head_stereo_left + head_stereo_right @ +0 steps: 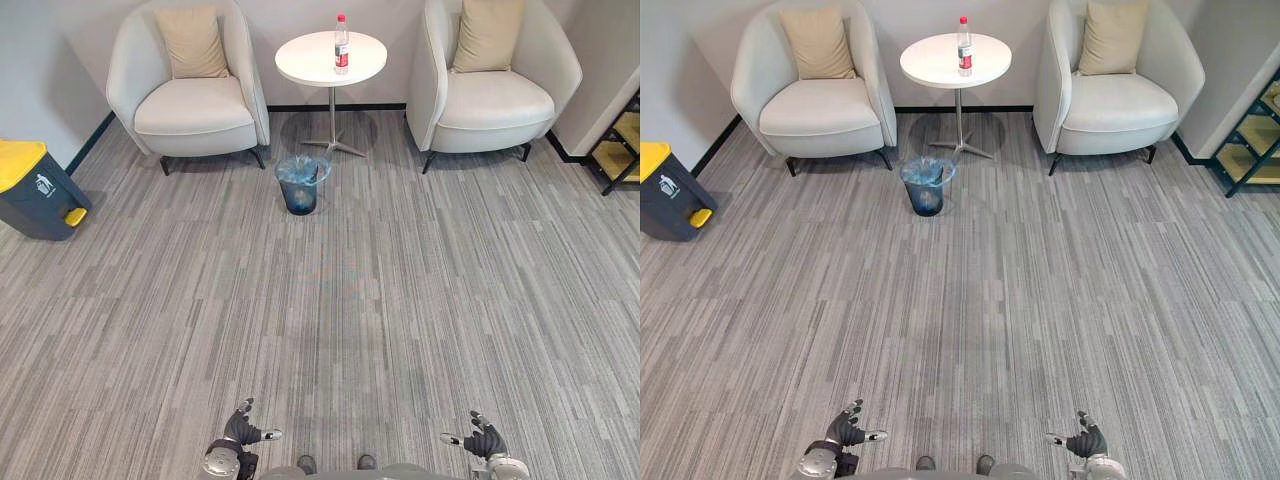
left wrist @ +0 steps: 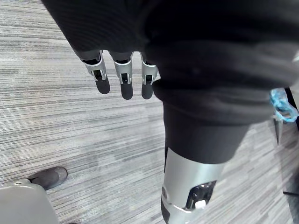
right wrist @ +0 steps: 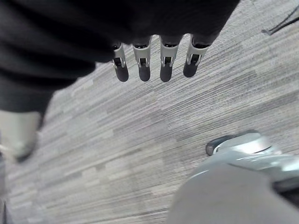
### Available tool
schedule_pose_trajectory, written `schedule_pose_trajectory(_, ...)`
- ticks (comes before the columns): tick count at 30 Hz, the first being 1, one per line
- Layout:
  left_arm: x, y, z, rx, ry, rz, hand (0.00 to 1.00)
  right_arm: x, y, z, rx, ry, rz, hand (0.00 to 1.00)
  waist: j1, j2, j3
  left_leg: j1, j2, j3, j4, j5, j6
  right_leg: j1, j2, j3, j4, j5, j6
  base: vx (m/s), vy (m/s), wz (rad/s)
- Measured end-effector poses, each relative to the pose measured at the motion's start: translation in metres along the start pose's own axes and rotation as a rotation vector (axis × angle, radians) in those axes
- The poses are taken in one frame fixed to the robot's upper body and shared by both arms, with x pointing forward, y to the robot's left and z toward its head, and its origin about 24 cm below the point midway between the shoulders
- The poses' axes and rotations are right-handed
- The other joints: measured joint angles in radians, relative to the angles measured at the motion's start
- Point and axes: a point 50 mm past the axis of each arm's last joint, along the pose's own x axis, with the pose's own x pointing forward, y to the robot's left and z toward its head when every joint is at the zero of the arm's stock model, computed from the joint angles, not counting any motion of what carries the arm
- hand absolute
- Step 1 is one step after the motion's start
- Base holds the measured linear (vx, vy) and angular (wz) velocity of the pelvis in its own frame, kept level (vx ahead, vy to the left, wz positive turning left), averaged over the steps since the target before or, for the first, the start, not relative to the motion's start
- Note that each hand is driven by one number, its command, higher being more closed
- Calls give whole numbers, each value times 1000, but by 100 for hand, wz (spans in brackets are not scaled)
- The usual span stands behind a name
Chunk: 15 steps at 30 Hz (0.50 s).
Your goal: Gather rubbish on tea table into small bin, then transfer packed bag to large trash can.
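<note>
grey striped carpet (image 1: 380, 300). bottle (image 1: 341, 43) upright on round white counter (image 1: 310, 60), far centre. small bin (image 1: 301, 185) with blue bag on floor just near of counter. left armchair (image 1: 190, 90), right armchair (image 1: 495, 85) flank counter. yellow-lidded large trash can (image 1: 35, 190) far left. left hand (image 1: 243, 430), right hand (image 1: 482, 438) at near edge, fingers straight, empty.

Silver dark-tipped fingers (image 3: 142, 65), black ribbed covers (image 2: 210, 70)

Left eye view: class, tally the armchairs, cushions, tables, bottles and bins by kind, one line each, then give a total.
Armchairs: 2
Cushions: 2
Round table: 1
Bottle: 1
Small bin, blue liner: 1
Large trash can, yellow lid: 1
Total: 8
</note>
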Motion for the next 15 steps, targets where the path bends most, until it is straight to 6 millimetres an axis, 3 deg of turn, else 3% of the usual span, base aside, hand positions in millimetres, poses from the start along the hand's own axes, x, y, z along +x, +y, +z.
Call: schedule_pose_trajectory(15,-2,3,-10,-28,40,17,0,0,4,1,15,0,8,0,0,5,0,0,-12,23,6,0,1,1,-13,1,0,7,-10,-10,1,0)
